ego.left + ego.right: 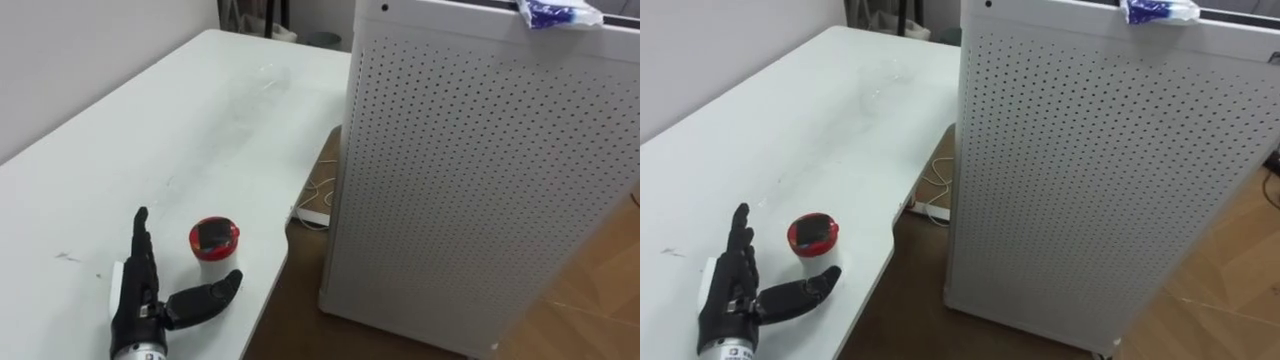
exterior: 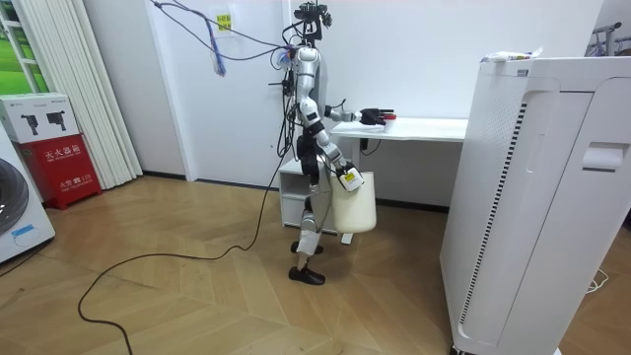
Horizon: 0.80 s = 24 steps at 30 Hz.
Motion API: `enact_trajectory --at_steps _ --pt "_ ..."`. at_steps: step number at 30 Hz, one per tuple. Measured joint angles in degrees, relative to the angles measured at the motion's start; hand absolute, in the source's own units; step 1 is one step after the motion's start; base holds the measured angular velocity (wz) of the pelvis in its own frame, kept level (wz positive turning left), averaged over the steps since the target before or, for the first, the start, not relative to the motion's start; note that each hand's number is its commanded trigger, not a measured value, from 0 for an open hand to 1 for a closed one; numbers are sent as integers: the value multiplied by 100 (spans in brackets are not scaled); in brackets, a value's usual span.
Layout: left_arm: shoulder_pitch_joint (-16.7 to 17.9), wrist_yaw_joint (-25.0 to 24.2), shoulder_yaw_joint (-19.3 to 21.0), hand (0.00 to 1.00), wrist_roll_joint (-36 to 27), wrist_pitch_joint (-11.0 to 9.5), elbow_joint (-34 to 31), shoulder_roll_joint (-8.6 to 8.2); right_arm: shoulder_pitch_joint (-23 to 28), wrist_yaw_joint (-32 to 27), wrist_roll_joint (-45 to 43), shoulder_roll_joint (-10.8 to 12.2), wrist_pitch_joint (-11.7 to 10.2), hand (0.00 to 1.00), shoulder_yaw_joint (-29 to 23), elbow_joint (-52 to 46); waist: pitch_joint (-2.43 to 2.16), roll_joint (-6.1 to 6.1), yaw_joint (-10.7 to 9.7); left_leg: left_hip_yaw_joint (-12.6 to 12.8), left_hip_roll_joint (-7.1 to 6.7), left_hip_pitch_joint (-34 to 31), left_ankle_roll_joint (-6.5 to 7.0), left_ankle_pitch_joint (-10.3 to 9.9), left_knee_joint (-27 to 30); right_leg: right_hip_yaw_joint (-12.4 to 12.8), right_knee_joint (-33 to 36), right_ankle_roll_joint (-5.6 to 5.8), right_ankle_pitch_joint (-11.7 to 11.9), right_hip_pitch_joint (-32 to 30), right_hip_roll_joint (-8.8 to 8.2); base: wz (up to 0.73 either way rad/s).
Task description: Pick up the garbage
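Note:
A small cup with a red lid (image 1: 213, 238) stands near the front edge of the white table (image 1: 150, 140). My left hand (image 1: 140, 290) lies open on the table just to the cup's left, fingers straight, thumb pointing toward the cup without touching it. A crumpled blue and white wrapper (image 1: 560, 12) lies on top of the tall white perforated unit (image 1: 480, 180). In the room view I stand at the table's end, and my right hand (image 2: 346, 177) hangs low by my hip, shut on the rim of a cream-white bin (image 2: 355, 204).
A faint clear plastic piece (image 1: 268, 74) lies far back on the table. The tall unit stands close to the table's right edge, with a narrow gap of wooden floor (image 1: 300, 300) and a white power strip (image 1: 312, 216) between them.

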Motion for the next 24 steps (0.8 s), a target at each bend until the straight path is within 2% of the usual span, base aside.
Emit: enact_trajectory --at_steps 5,11,16,17,18,19,24 --pt "-141 -8 0 0 5 0 0 -1 8 4 1 10 1 100 5 5 -4 0 -2 30 4 10 0 0 -4 70 0 0 3 0 8 -5" --pt "-154 -13 -2 0 7 0 -1 -1 37 4 4 12 1 100 8 14 -27 0 -6 77 10 41 0 0 -3 105 0 -1 5 -1 12 -2" --pt "-177 5 -19 0 16 0 -1 -76 36 3 31 25 2 100 11 58 -43 16 -39 82 12 47 0 0 -5 109 0 -4 9 1 13 0" --pt "-177 9 -22 29 15 0 0 -95 36 2 33 34 2 100 11 58 -42 15 -43 87 15 49 0 0 -6 114 -1 -7 12 2 15 0" --pt "-177 19 -23 87 15 0 0 -110 36 2 36 43 2 100 11 58 -42 14 -48 91 17 53 0 0 -6 118 0 -9 15 3 17 0" --pt "-179 33 -23 100 15 0 0 -116 36 0 45 56 3 100 11 59 -40 11 -54 92 18 57 0 0 -7 119 -1 -9 16 5 17 0" --pt "-210 50 -28 100 10 1 1 -116 36 0 45 131 15 100 19 85 -16 -7 -56 94 18 30 0 0 -10 113 -15 -3 32 14 19 0"
